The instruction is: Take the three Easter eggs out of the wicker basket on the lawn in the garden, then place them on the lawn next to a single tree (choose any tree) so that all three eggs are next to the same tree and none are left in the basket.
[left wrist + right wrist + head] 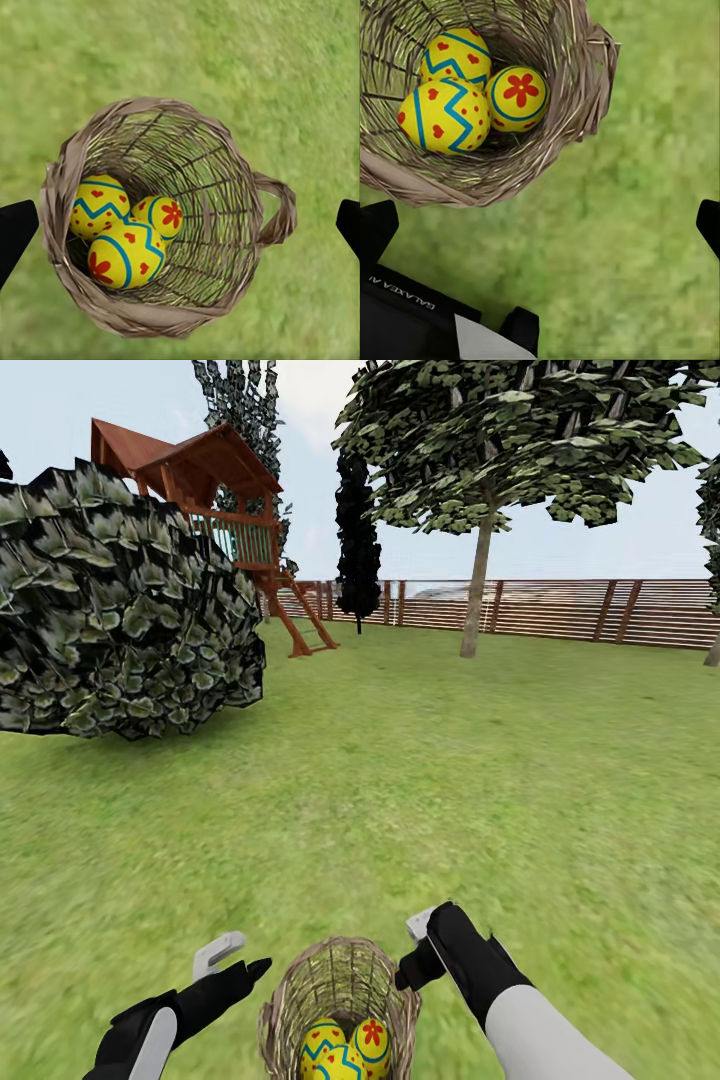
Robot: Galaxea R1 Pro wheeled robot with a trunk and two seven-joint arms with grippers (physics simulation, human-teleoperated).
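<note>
The left hand [240,957] hung released over the wicker basket [340,1000], its two dark fingertips [16,229] spread wide to either side of the rim in its wrist view and touching nothing. The right hand [425,940] was likewise released, poised just beside the basket's far rim, its fingers apart over bare grass in its own wrist view.

All three Easter eggs [124,232] lay bunched together at the bottom of the basket, touching one another: yellow eggs alike in pattern, each with zigzags, spots, hearts and a flower. The basket stood upright on the lawn [450,780], its loop handle [277,210] on the side away from the eggs.

The step in hand seemed to be the first pick, nothing yet having left the basket. To do it well, the left hand, sitting almost directly above, would have had to come straight down inside the rim, narrow its spread enough to clear the weave, and take the uppermost egg across its short axis; a tilted approach risked snagging the wicker or tipping the basket.

The tree [478,585] with the pale trunk stood well apart, near the fence [560,610] at the lawn's far edge.
</note>
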